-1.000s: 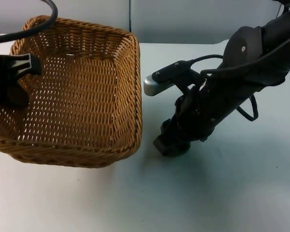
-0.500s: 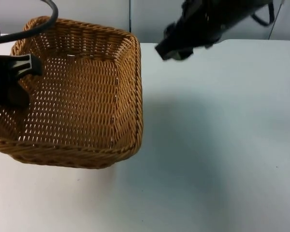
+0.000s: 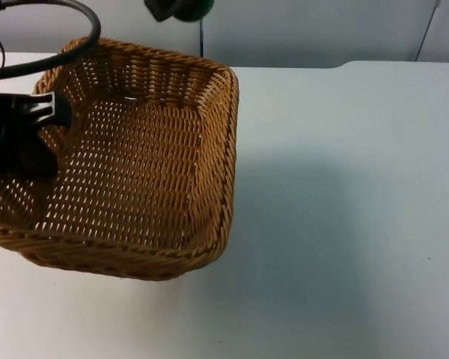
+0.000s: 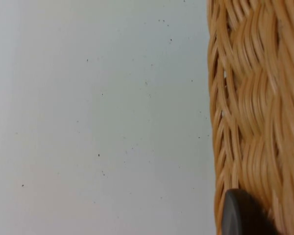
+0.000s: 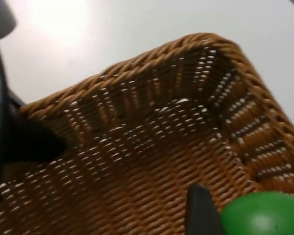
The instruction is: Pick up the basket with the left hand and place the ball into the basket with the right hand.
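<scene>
On the white table (image 3: 344, 187), toward nine o'clock: the basket (image 3: 230, 134), brown and woven, with nothing inside. At nine o'clock on its rim: the left gripper (image 3: 49, 112), fingers pinched on the rim. Looks tipped and lifted a bit off the table, so likely picked up already. In the left wrist view, the basket wall (image 4: 255, 98) right against a black fingertip (image 4: 240, 215).

High up at twelve o'clock, just past the basket's far rim: the right gripper (image 3: 176, 7), fingers closed on the green ball (image 3: 197, 7). In the right wrist view, the ball (image 5: 264, 215) snug beside a fingertip (image 5: 201, 215), with the inside of the basket (image 5: 137, 161) below.

Step in hand, by the look of it: putting the ball in.

To do it well:
- Bring the ball in from twelve o'clock toward the middle of the basket, not the edge.
- Go lower before letting go. Dropped from high up, a ball could bounce out.
- Stay away from nine o'clock, where the left gripper sits, to avoid a bump.
- Hold the basket level and quiet with the left gripper, so nothing rolls to the low side.
- Open the fingers slowly, then lift straight up.
</scene>
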Motion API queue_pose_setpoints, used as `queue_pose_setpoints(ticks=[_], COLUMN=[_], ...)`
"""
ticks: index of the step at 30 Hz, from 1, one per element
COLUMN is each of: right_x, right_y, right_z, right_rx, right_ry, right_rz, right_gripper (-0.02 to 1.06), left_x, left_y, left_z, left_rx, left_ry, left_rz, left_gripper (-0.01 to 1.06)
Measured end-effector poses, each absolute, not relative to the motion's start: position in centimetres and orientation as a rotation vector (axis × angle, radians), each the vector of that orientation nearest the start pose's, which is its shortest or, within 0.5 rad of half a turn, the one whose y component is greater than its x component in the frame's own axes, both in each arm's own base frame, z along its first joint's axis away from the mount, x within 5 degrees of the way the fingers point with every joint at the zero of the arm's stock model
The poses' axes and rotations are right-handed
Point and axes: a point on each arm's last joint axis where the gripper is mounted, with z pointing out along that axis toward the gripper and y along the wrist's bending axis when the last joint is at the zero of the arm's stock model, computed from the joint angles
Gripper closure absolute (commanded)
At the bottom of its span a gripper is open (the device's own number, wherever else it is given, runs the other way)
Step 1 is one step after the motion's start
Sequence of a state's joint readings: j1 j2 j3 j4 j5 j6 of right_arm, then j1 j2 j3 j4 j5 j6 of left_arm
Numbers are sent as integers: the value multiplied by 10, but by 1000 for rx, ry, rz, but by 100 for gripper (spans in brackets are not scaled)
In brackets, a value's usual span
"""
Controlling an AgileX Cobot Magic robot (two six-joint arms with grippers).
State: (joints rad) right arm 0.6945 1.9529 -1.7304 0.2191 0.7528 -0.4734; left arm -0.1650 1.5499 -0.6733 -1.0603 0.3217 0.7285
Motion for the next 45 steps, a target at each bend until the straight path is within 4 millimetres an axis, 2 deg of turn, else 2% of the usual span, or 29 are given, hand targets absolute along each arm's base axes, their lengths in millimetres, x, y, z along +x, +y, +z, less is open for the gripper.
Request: queue_pose_setpoints(ticks=[4, 5, 6, 8, 12, 18, 25, 32, 38, 39, 40, 41, 44, 45], right_x=[329, 329, 329, 330, 329, 329, 331, 333, 335, 335, 335, 335, 335, 335], right_y=[317, 317, 321, 324, 327, 327, 322, 321, 322, 323, 323, 323, 323, 323], right_z=[260, 260, 248, 238, 231, 231, 229, 225, 214, 214, 214, 214, 214, 214], right_rx=[-1330, -1330, -1340, -1345, -1357, -1353, -1358, -1345, -1353, -1352, -1352, -1351, -1349, -1347], right_ry=[2198, 2198, 2229, 2257, 2271, 2273, 2292, 2318, 2342, 2342, 2342, 2339, 2336, 2337], right_rz=[380, 380, 398, 434, 466, 466, 388, 355, 352, 352, 352, 352, 349, 350], right_gripper=[105, 105, 105, 105, 105, 105, 103, 83, 81, 77, 65, 65, 42, 42], left_x=[267, 267, 267, 267, 268, 270, 271, 271, 271, 271, 271, 271, 271, 271], left_y=[-73, -73, -75, -78, -82, -84, -84, -85, -86, -86, -86, -86, -86, -86], left_z=[173, 173, 174, 176, 180, 182, 183, 184, 185, 185, 185, 185, 185, 185], left_rx=[-74, -74, -76, -57, -49, -72, -85, -103, -104, -103, -103, -103, -96, -94], left_ry=[2554, 2554, 2547, 2527, 2487, 2446, 2434, 2428, 2427, 2427, 2427, 2427, 2427, 2427], left_rz=[-595, -595, -629, -674, -738, -771, -786, -809, -821, -823, -823, -824, -832, -831], left_gripper=[105, 105, 105, 105, 105, 105, 105, 105, 105, 105, 105, 105, 105, 105])
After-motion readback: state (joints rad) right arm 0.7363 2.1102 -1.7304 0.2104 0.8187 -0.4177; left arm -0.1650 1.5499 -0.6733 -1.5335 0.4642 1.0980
